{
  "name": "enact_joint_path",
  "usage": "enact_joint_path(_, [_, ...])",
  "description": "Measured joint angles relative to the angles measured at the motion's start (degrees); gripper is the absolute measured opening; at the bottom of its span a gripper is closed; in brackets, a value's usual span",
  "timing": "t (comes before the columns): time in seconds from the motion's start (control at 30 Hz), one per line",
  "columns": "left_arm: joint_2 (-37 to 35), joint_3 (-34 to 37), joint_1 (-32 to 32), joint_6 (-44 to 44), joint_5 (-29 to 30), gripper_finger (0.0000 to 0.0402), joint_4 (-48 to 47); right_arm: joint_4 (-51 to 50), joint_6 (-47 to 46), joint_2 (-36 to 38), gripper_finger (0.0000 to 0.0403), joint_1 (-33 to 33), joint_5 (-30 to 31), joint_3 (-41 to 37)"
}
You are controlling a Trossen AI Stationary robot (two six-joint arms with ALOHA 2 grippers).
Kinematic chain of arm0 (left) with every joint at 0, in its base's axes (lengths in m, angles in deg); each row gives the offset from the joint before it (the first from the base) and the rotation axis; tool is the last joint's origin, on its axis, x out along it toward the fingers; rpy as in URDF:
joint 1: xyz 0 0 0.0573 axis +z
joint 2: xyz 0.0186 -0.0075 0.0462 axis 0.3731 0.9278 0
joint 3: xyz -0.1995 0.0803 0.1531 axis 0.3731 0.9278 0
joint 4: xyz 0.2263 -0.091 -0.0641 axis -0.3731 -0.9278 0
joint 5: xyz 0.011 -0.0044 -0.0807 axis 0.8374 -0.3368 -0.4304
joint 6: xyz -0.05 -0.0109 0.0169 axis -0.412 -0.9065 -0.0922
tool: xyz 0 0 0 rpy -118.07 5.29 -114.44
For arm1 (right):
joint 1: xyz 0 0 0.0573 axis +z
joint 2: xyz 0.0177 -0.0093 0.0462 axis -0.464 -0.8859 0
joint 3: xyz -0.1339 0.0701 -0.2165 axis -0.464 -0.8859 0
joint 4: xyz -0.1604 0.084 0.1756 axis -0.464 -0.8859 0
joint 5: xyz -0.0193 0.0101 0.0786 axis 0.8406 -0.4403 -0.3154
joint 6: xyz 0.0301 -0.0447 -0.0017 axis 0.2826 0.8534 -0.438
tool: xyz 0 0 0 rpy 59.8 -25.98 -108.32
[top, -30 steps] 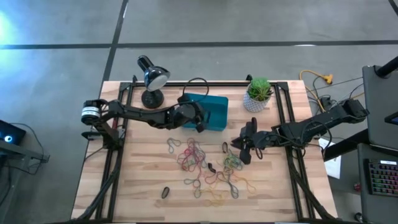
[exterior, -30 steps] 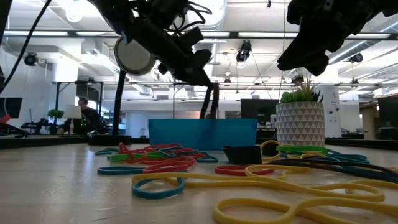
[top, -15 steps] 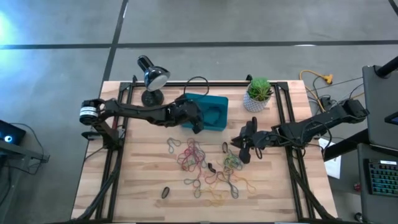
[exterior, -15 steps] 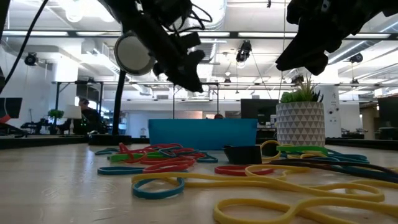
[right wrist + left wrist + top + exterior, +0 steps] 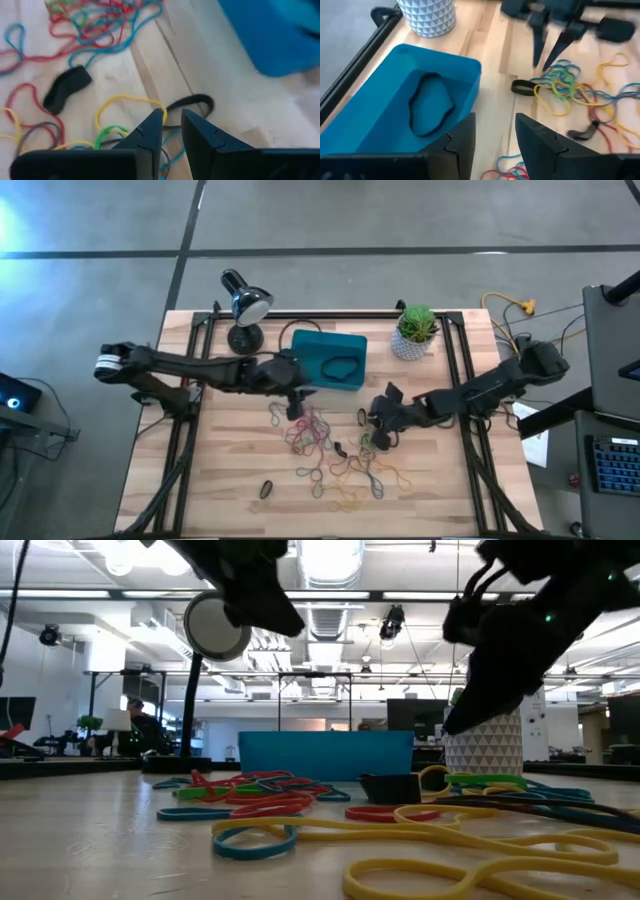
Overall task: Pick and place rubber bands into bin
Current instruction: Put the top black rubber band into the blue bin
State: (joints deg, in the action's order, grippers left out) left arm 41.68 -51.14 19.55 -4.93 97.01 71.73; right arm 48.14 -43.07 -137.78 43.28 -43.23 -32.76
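Teal bin (image 5: 329, 360) holds 1 black band (image 5: 430, 105); rest tangled on table just in front of bin. Left gripper (image 5: 294, 392) part-open, empty; right gripper (image 5: 378, 430) narrow, empty, over rubber bands (image 5: 320, 442). Risk: snagging several at once, dragging tangle w/ it.

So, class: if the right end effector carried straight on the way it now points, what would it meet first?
Probably the black rubber band lying on the table just ahead of the right end effector, beside a yellow band. Depth is unclear, so it might touch bare wood first.
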Motion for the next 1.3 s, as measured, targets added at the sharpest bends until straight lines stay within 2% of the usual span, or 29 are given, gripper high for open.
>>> enact_joint_path(0.27, [-9.2, 6.3, -3.0, -5.0, 8.6, 0.0124, -0.5, -0.5, -10.4, -5.9, 0.0061, -2.5, 3.1, 1.8])
enact_joint_path(0.6, [-16.5, 13.1, -3.4, -9.3, 10.4, 0.0124, 1.0, -1.8, -13.1, -6.5, 0.0061, -4.0, 1.4, 2.0])
enact_joint_path(1.07, [-15.4, 13.7, -3.4, -8.8, 11.7, 0.0124, 1.4, -1.3, -13.5, -8.6, 0.0061, -4.1, -0.3, 2.0])
enact_joint_path(1.3, [-14.6, 13.7, -3.4, -8.8, 11.7, 0.0124, 1.5, 4.3, -14.3, -13.1, 0.0060, -4.1, -3.3, 2.5])
